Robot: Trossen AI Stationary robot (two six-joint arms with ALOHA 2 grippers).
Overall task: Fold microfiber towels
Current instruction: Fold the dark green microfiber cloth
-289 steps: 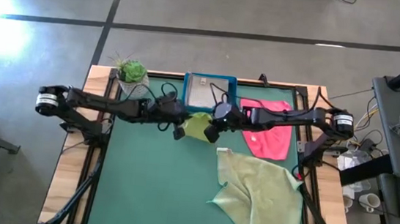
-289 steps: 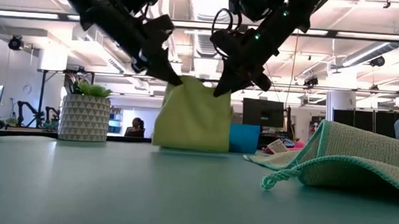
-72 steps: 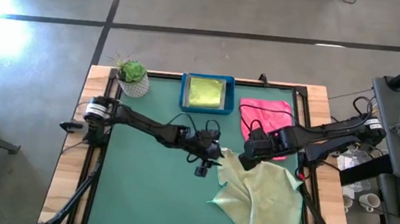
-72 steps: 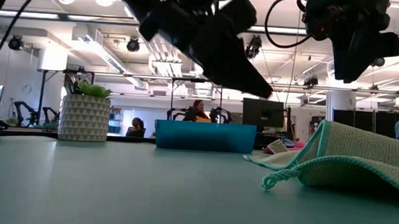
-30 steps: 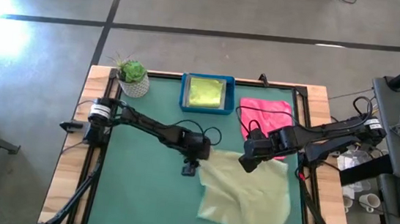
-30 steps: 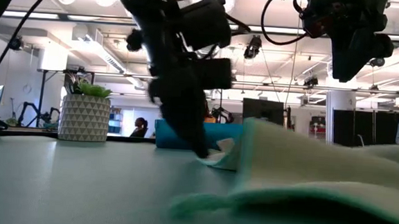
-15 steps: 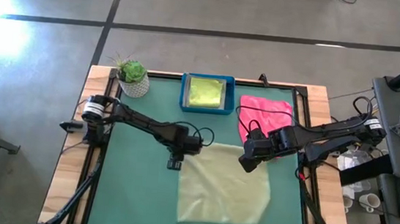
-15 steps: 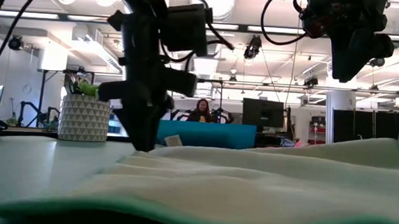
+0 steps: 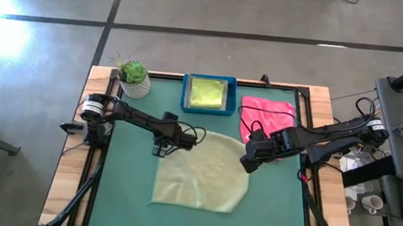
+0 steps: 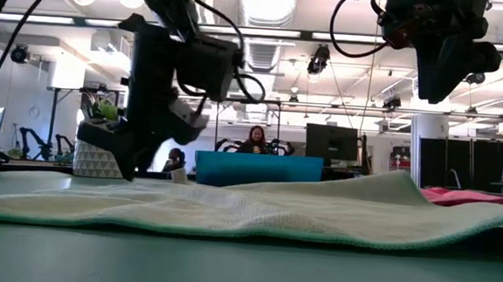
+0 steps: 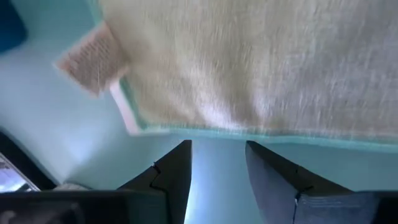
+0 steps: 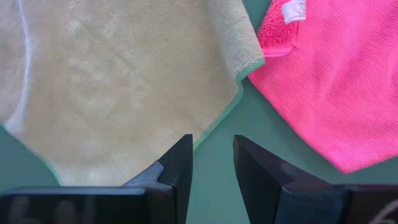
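Green matting covers the desk (image 9: 127, 195), which we see from straight above, with a grey floor around it. At the centre lies the large pale sage green microfiber towel (image 9: 203, 169), spread nearly flat, we judge so that it can be folded next.

Our left pincer (image 9: 159, 150) sits at the towel's ten o'clock corner. Its wrist view shows the two dark fingers parted with bare desk between them, the teal hem and a white care label (image 11: 87, 53) just ahead, so it grips nothing. Our right pincer (image 9: 246, 164) hovers at the towel's three o'clock edge. Its fingers also stand apart and empty, over the gap where the sage towel's corner overlaps the hot pink microfiber cloth (image 12: 336, 81).

That pink cloth lies unfolded at two o'clock on the desk, touching the sage towel. It may snag or drag if that corner is lifted. At twelve o'clock a blue rectangular tray (image 9: 185, 97) holds a folded yellow-green microfiber cloth (image 9: 207, 94), apparently finished work set aside. A small potted plant in a patterned white pot (image 9: 133, 77) stands at eleven o'clock, well clear of the towels.

From desk height we see an open workshop with monitors, and a person (image 10: 255, 139) seated far behind the tray.
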